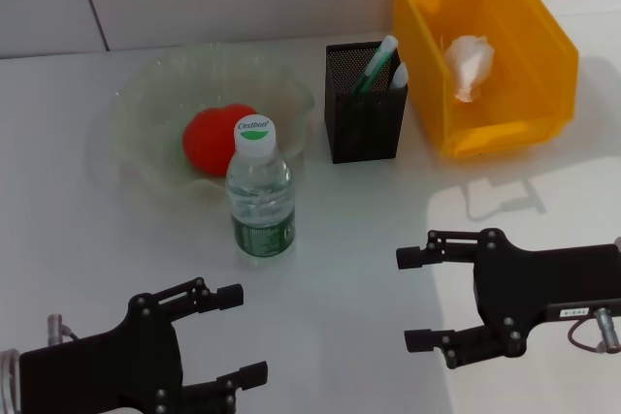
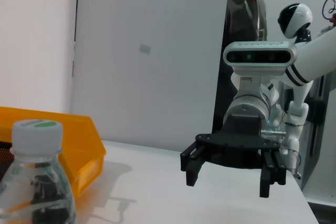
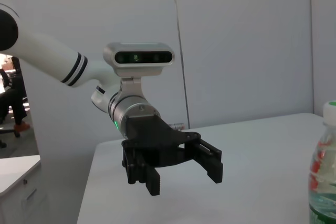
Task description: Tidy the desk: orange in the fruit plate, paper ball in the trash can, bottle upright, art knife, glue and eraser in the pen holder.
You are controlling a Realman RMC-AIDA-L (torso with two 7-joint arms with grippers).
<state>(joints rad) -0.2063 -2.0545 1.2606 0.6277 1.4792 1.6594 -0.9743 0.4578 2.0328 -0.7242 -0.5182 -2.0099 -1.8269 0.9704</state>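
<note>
Two grippers were found idle over the near edge of the table, both with fingers spread wide and nothing between them. The left gripper (image 1: pixel 238 333) sat low at the robot's left; the right gripper (image 1: pixel 417 300) sat opposite it, the two facing each other across bare tabletop (image 1: pixel 340 269).

The bottle (image 1: pixel 260 188) stood upright, cap up, just beyond the left gripper and nearest of all items to it. Directly behind the bottle lay the fruit plate (image 1: pixel 146 113), with the orange (image 1: pixel 212 139) resting inside it. The pen holder (image 1: pixel 364 113) stood farther out, ahead of the gap between the grippers, with two green-and-white stick-shaped items protruding from it; which of these was knife or glue could not be told. The trash can (image 1: pixel 539 55) stood beyond the right gripper, beside the pen holder, with the paper ball (image 1: pixel 469 65) lying in it. No eraser was seen on the table.

Judgement: every visible item sat in its assigned place, which would account for both grippers being withdrawn and empty. The task appeared complete or nearly so.
</note>
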